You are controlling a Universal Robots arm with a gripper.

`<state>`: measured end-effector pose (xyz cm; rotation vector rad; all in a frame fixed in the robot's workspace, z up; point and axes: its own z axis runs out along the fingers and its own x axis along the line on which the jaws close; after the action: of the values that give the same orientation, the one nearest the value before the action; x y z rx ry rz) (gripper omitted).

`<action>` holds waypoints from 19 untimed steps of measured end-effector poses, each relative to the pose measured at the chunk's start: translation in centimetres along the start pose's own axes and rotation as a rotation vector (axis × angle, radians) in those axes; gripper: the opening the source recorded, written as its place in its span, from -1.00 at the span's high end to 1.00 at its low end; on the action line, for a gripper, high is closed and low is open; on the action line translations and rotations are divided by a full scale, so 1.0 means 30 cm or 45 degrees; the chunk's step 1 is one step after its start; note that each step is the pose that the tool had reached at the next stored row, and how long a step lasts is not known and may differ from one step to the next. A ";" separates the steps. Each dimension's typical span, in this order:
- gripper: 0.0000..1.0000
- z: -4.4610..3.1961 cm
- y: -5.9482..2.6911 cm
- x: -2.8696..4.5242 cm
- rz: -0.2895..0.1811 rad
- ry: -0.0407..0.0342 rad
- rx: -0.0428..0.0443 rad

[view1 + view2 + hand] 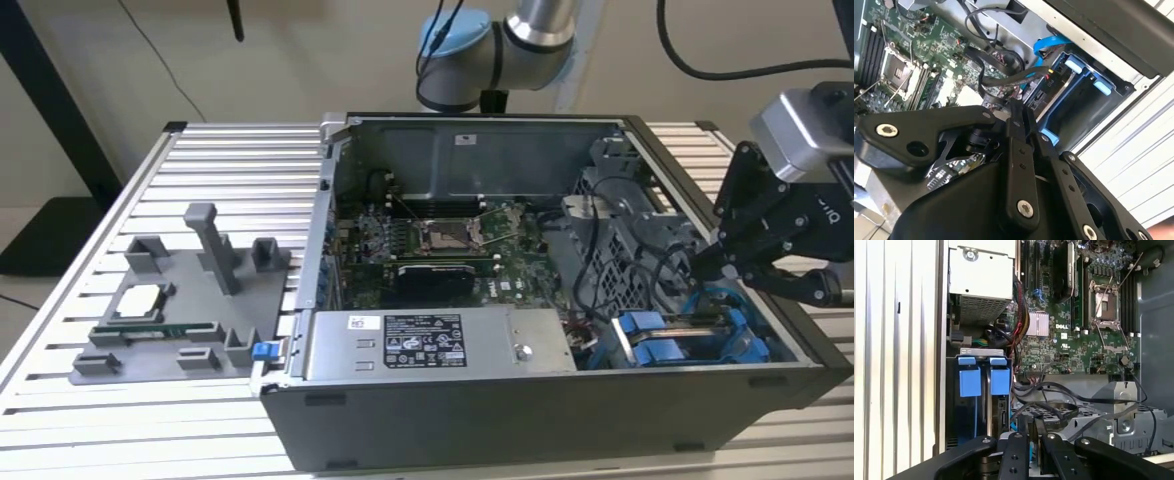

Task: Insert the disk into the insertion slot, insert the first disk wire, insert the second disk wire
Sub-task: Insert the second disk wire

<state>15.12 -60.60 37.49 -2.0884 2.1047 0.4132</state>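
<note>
Gripper [703,262] hangs just beside seated disk [681,340].

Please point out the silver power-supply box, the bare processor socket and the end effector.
Silver labelled power-supply box [441,345], exterior view, on its white label.
Square metal processor socket [445,236], exterior view, on its centre.
Black end effector [1035,432], first wrist view, midway between its fingertips.

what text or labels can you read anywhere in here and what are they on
Label on the power-supply box: too small to read.
White sticker on the case wall: too small to read.
White print on the motherboard: mostly too small to read.
</note>
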 end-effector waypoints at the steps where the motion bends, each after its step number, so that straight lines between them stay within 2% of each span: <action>1: 1.00 0.001 0.000 0.000 0.001 0.0055 0.000; 3: 1.00 0.002 0.000 0.001 0.002 0.0211 0.000; 9: 1.00 0.009 0.000 0.003 0.009 0.0984 0.002; 11: 1.00 0.013 0.004 0.004 0.010 0.1176 0.004; 13: 1.00 0.020 0.019 0.005 0.010 0.1290 0.008; 16: 1.00 0.030 0.050 0.007 0.009 0.1402 0.018; 19: 1.00 0.035 0.072 0.007 0.008 0.1417 0.026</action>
<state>12.87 -60.49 36.61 -2.1407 2.1665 0.2811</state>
